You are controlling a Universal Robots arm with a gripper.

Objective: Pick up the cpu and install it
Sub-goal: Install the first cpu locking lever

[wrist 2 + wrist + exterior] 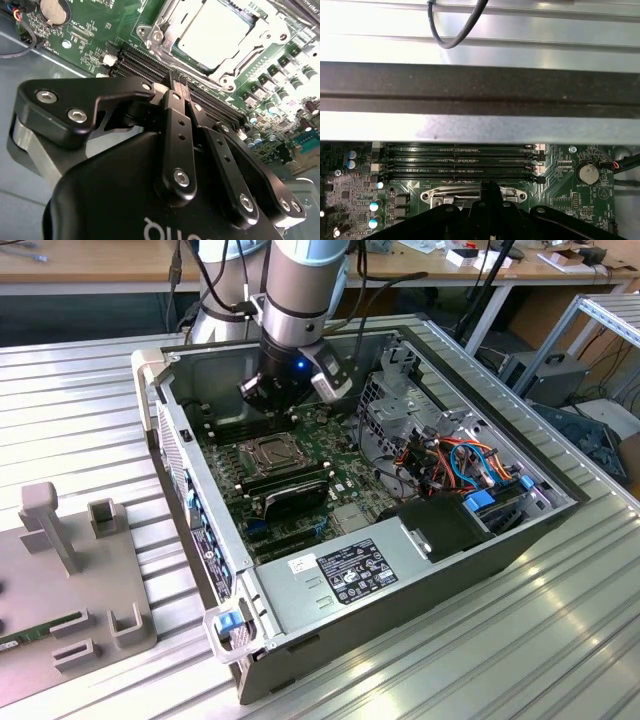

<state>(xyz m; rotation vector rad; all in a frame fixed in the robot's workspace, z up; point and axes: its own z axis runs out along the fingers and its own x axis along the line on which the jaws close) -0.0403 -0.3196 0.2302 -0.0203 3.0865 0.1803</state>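
The cpu (212,32), a flat square with a pale silvery top, lies inside the shiny metal frame of the socket (159,31) on the green motherboard (95,30). My gripper (181,89) hangs low over the board beside the socket, above the empty memory slots (145,59). Its two black fingers (176,125) meet at the tips with nothing between them. In the exterior view the gripper (268,405) stands just behind the socket (270,452), inside the open computer case (150,390). In the first wrist view the gripper (490,186) points at the socket frame (432,194).
Black memory sticks (290,490) stand in front of the socket. A power supply (350,570) fills the case's near corner, and coloured cables (450,460) with a drive cage sit at the exterior view's right. A coin battery (587,173) is on the board. A grey fixture (70,570) lies outside the case.
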